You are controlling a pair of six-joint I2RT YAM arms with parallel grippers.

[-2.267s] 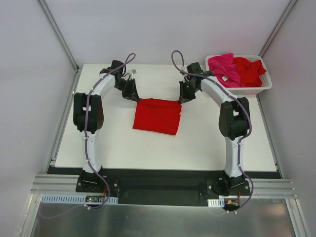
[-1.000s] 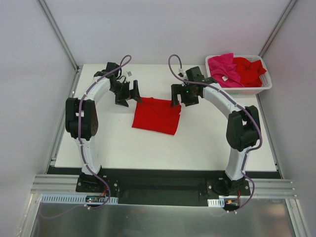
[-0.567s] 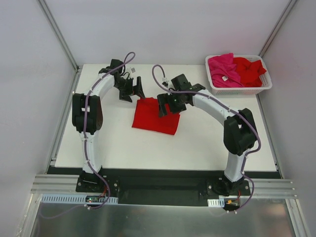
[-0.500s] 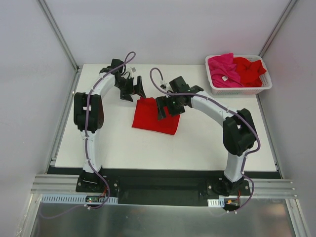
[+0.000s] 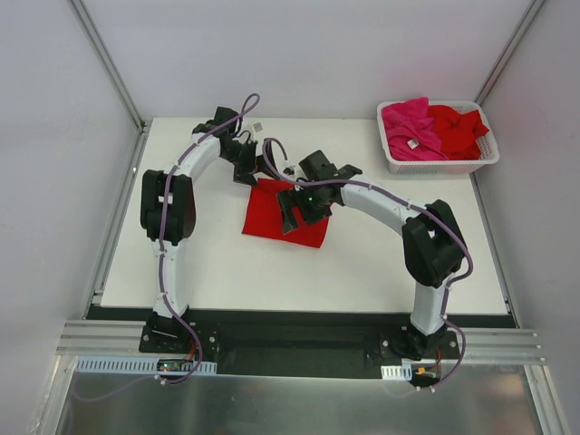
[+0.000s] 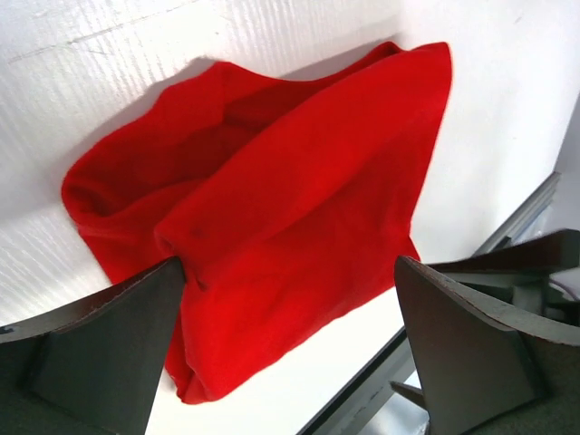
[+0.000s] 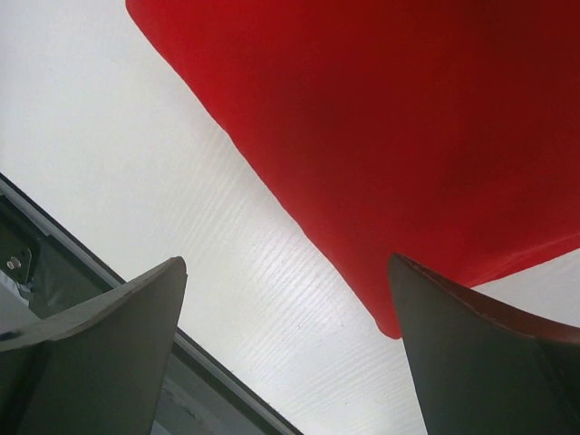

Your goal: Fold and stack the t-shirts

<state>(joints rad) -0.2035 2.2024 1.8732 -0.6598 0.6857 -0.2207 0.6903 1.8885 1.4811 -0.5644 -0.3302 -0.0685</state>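
- The folded red t-shirt [image 5: 263,216] lies flat on the white desk [image 5: 362,267], a little left of centre in the top view. We judge it sits there because that open patch is where the stack is to be built.
- The left jaws stand wide and hold nothing. They hang just off the shirt's upper left corner, and in the left wrist view the dark fingers [image 6: 100,353] frame the cloth from the lower corners of the frame. We read this as a stand-off that keeps the fold undisturbed.
- The right jaws are also spread wide and empty. They hover over the middle of the shirt in the top view. The right wrist view shows the shirt's lower edge and bare desk between the fingers [image 7: 471,353]. They do not touch the cloth.
- The white basket [image 5: 439,166] sits at the upper right of the frame, well apart. It holds the magenta t-shirt [image 5: 408,122] and a crumpled red t-shirt [image 5: 458,127], waiting unfolded.
- In our judgement, one shirt is done and the basket comes next.
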